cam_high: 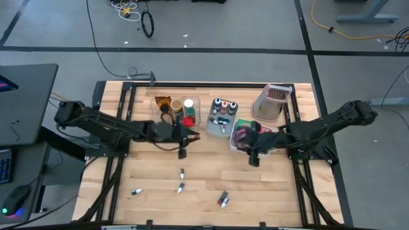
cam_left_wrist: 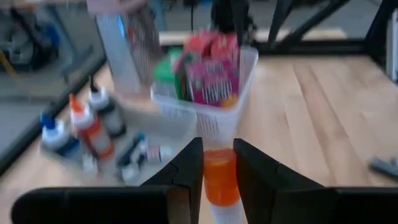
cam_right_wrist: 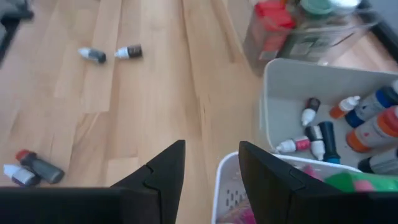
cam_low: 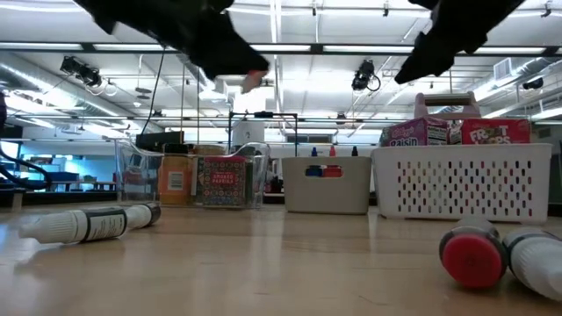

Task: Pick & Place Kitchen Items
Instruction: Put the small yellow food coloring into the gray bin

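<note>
The left gripper (cam_left_wrist: pixel 217 177) is clamped on a small bottle with an orange cap (cam_left_wrist: pixel 221 177), carried above the table near the middle of the high view, just at five o'clock from the clear bin (cam_high: pixel 174 110). That bin already holds jars and a red box. At three o'clock from it, the grey bin (cam_high: pixel 222 115) holds several little bottles with coloured caps, and farther toward three o'clock the white perforated basket (cam_high: pixel 239 135) is packed with pink, red and green boxes.

The right gripper (cam_right_wrist: pixel 211 165) hangs over that basket's near edge, jaws parted and empty.

By my judgement the sorting is well along but unfinished: four or five tiny bottles (cam_high: pixel 181 186) lie loose on the wood toward six o'clock, plus the one in hand.
</note>
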`<move>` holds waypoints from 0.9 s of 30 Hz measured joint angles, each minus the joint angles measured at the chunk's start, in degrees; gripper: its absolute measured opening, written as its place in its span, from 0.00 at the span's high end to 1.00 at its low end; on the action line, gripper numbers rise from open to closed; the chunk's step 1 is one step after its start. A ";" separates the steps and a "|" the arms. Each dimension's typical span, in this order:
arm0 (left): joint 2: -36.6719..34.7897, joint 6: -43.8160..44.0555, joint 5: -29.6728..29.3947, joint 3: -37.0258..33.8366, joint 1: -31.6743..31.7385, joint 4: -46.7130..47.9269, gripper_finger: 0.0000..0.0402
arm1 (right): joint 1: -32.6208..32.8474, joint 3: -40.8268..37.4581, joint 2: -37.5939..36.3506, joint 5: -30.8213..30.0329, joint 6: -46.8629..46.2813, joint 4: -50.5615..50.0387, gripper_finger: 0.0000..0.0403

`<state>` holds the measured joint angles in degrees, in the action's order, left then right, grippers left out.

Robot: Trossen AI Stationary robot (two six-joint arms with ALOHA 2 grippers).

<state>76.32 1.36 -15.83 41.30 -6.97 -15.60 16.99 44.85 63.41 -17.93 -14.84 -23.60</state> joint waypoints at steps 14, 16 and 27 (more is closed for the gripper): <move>27.11 -10.59 6.38 14.98 13.75 -14.46 0.79 | -0.02 -6.02 -8.69 -0.52 0.73 4.18 0.60; 30.50 -9.35 5.10 17.44 14.98 -14.34 0.79 | -0.02 -6.03 -8.69 -0.51 0.73 3.99 0.60; 37.41 -9.41 3.30 21.07 17.58 -9.03 0.77 | -0.02 -6.04 -8.67 -0.55 0.77 3.09 0.60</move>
<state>113.73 -8.05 -12.53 62.37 10.61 -24.63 16.97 38.81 54.74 -18.48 -14.07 -20.51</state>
